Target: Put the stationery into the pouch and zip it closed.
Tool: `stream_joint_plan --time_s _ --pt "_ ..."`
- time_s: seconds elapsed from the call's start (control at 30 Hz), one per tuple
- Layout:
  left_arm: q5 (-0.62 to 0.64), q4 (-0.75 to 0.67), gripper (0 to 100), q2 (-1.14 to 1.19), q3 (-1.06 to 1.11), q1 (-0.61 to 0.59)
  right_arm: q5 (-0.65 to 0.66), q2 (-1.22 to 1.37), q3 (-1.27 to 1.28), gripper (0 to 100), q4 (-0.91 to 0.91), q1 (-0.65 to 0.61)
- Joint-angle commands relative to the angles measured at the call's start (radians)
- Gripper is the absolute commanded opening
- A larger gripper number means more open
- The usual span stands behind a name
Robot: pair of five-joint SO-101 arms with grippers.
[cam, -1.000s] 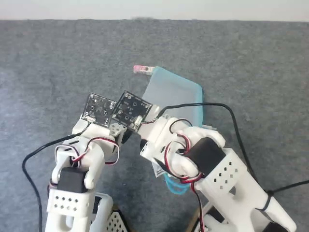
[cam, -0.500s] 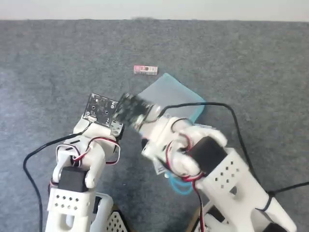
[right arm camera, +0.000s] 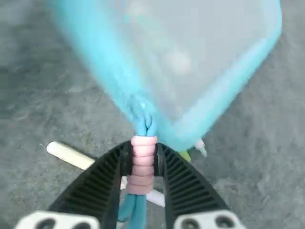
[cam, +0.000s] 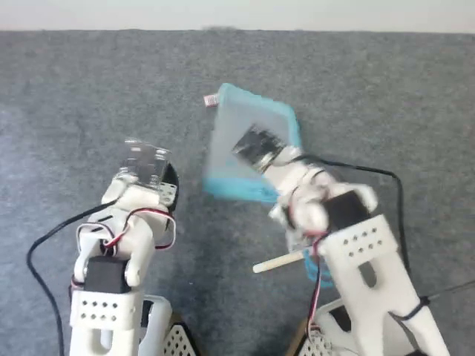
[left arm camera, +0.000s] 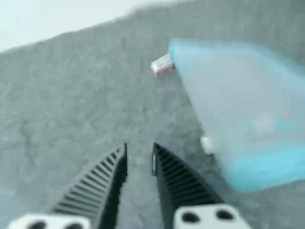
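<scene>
The pouch [cam: 249, 148] is partly lifted off the carpeted table [cam: 386, 89] to the right of the left gripper [left arm camera: 139, 160], its zipper pull [right arm camera: 141, 176] pinched between the right gripper [right arm camera: 141, 149] fingers at its near edge, an eraser [cam: 210, 99] just at its far left corner, and a thin stick [cam: 278, 261] nearer, beside the right arm.

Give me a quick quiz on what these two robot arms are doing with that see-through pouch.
1. True or false: the right gripper is clamped on the pink ribbed zip pull of the translucent blue-edged pouch.
2. Which one holds nothing? A: the left gripper. B: the right gripper.
3. Fill in: the pale slim stick lies on the grey ___.
Key: 1 true; 2 A; 3 mat.
</scene>
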Motion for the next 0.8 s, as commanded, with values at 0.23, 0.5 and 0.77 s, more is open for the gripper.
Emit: stream_joint_plan --time_s 0.23,0.5,0.77 --pt "-0.009 0.003 10 0.011 -0.056 0.006 0.044 -0.033 -0.04 0.6 -0.004 0.045" --pt "-0.029 0.152 23 0.003 -0.143 0.074 -0.032 0.05 -0.543 0.6 0.242 -0.213" --pt "-0.018 0.299 30 0.005 -0.259 0.077 -0.117 0.254 -0.706 0.6 0.297 -0.24"
